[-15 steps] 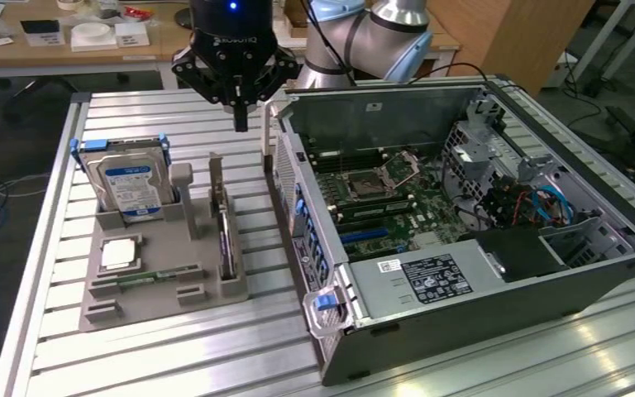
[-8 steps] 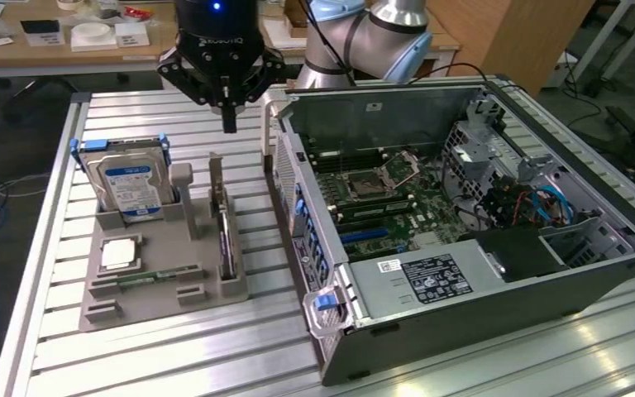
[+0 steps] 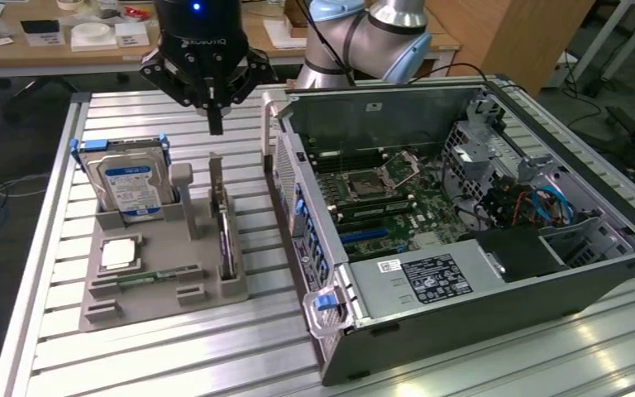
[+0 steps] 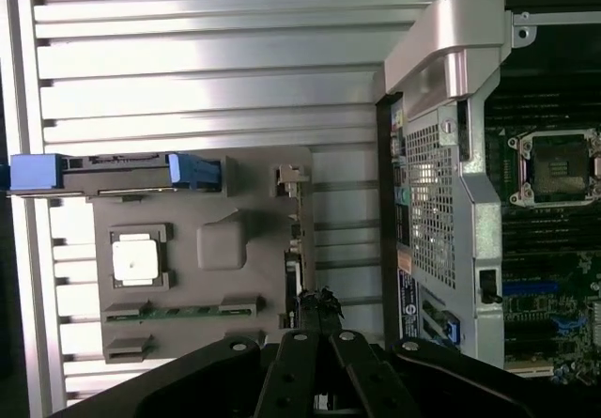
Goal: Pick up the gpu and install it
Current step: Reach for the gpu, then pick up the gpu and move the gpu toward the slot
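Note:
The gpu [image 3: 222, 225] stands on its edge in a slot of the grey holder tray [image 3: 163, 310], a thin card with its silver bracket pointing up. In the wrist view the gpu [image 4: 294, 249] appears edge-on along the tray's side nearest the computer. My gripper [image 3: 216, 122] hangs in the air above the card's far end, fingers pressed together and holding nothing. Those fingertips [image 4: 317, 301] line up just over the card's edge. The open computer case [image 3: 461, 207] lies on its side at the exterior view's right, motherboard [image 3: 379, 194] exposed.
The tray [image 4: 202, 202] also holds a hard drive [image 3: 130, 186] with blue handles, a processor [image 3: 119, 252] and a slim memory stick [image 3: 146, 281]. A power supply [image 3: 433, 277] fills the case's near corner. Slatted aluminium table [image 3: 185, 364] runs all around.

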Controlling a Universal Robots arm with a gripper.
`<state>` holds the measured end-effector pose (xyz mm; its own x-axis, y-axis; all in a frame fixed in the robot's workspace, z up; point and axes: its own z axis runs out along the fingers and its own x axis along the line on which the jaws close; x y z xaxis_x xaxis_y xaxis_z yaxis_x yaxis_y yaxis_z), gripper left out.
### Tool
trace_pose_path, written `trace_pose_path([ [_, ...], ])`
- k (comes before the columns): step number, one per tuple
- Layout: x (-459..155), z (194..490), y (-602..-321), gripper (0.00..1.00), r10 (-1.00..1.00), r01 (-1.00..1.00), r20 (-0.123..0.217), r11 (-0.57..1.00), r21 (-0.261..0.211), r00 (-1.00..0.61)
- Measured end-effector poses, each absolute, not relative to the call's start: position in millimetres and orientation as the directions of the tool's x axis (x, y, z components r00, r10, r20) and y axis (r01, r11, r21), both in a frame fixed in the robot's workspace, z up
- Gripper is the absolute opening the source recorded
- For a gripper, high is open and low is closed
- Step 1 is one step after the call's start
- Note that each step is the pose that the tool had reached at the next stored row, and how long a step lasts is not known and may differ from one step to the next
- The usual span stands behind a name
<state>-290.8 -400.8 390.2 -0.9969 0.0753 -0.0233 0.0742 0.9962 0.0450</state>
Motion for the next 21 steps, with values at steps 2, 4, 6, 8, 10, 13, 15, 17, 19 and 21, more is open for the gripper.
trace_pose_path([
  [2, -294.6, 390.1, -400.9, 0.11, 0.075, 0.074, -0.023, 0.996, 0.045, -0.997],
  [4, -298.5, 390.0, -401.0, 0.11, 0.075, 0.074, -0.023, 0.996, 0.045, -0.997],
  [6, -302.3, 389.9, -401.1, 0.11, 0.075, 0.074, -0.023, 0.996, 0.045, -0.997],
  [8, -304.8, 389.8, -401.2, 0.11, 0.075, 0.074, -0.023, 0.996, 0.045, -0.997],
  [10, -305.0, 389.8, -401.2, 0.11, 0.075, 0.074, -0.023, 0.996, 0.045, -0.997],
  [13, -305.1, 389.8, -401.2, 0.11, 0.075, 0.074, -0.023, 0.996, 0.045, -0.997],
  [15, -305.1, 389.8, -401.2, 0.11, 0.075, 0.074, -0.023, 0.996, 0.045, -0.997],
  [17, -305.1, 389.8, -401.2, 0.11, 0.075, 0.074, -0.023, 0.996, 0.045, -0.997],
  [19, -305.1, 389.8, -401.2, 0.11, 0.075, 0.074, -0.023, 0.996, 0.045, -0.997],
  [21, -305.1, 389.8, -401.2, 0.11, 0.075, 0.074, -0.023, 0.996, 0.045, -0.997],
])
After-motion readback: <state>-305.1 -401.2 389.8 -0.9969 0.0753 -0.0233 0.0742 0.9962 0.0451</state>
